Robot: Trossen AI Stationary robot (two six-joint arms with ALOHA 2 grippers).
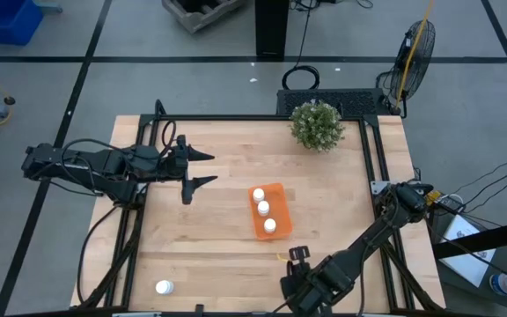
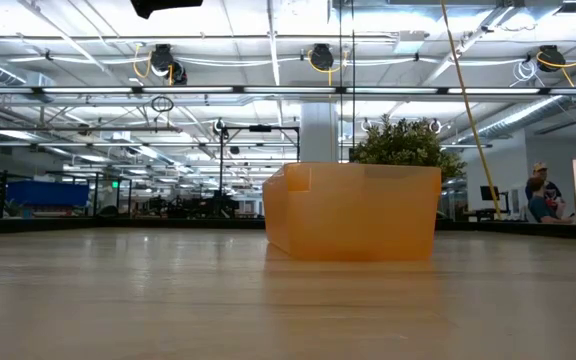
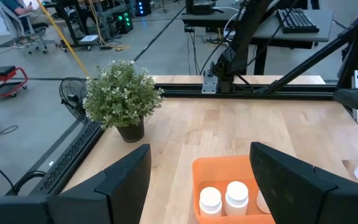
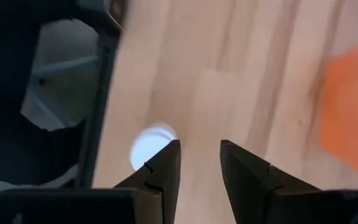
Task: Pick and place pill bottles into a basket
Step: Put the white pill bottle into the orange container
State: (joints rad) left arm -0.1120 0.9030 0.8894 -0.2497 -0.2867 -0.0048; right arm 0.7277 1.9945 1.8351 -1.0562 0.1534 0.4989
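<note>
One pill bottle [image 4: 151, 144] just beyond parted right claw [image 4: 200, 163], untouched.

We found the small shallow bright-orange plastic basket [image 1: 268, 210] near the middle of the pale wooden plank table [image 1: 227, 246], and three small white cylindrical pill bottles [image 1: 263, 208] stood in it in one row. A fourth small white capped pill bottle [image 1: 164, 287] lay alone near the front left corner of the table, well apart from the basket. The green bushy potted plant [image 1: 316, 125] stood at the back edge, behind the basket and a little to its right. The left gripper [image 1: 202, 169] hung to the left of the basket with its fingers spread. The right gripper [image 1: 297, 256] was at the front edge, before the basket.
</note>
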